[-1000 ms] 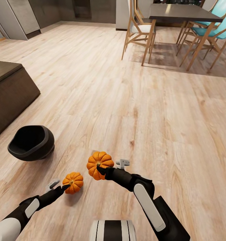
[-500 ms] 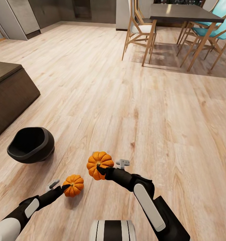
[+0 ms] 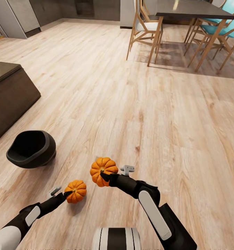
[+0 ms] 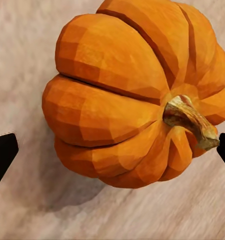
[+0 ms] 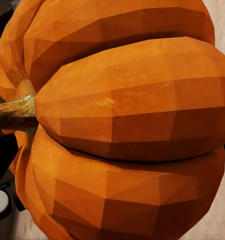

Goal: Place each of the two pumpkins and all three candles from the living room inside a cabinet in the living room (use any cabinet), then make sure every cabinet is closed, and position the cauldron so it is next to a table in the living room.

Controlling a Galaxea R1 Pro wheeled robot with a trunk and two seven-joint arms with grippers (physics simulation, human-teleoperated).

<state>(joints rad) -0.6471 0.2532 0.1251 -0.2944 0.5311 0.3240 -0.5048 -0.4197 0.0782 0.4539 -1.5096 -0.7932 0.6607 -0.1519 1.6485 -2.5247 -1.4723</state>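
Note:
I hold two orange pumpkins just above the wooden floor. My left gripper (image 3: 68,193) is shut on the smaller-looking pumpkin (image 3: 76,191) at its stem side. In the left wrist view that pumpkin (image 4: 122,95) sits between the fingertips (image 4: 2,155) with its shadow on the floor. My right gripper (image 3: 104,175) is shut on the other pumpkin (image 3: 103,170), which looms large in the right wrist view (image 5: 127,125). The black cauldron (image 3: 31,149) stands on the floor, left of both arms. The dark brown cabinet (image 3: 9,92) stands behind it at the left edge. The candles are out of view.
A dark-topped table (image 3: 193,9) with wooden chairs (image 3: 144,31) and teal chairs (image 3: 217,31) stands at the far right. Grey units (image 3: 23,15) line the far left wall. Open wooden floor (image 3: 137,104) stretches between me and the table.
The whole view has shifted slightly, so the camera has moved a little. Both pumpkins have stayed in the grippers in the same place relative to my arms.

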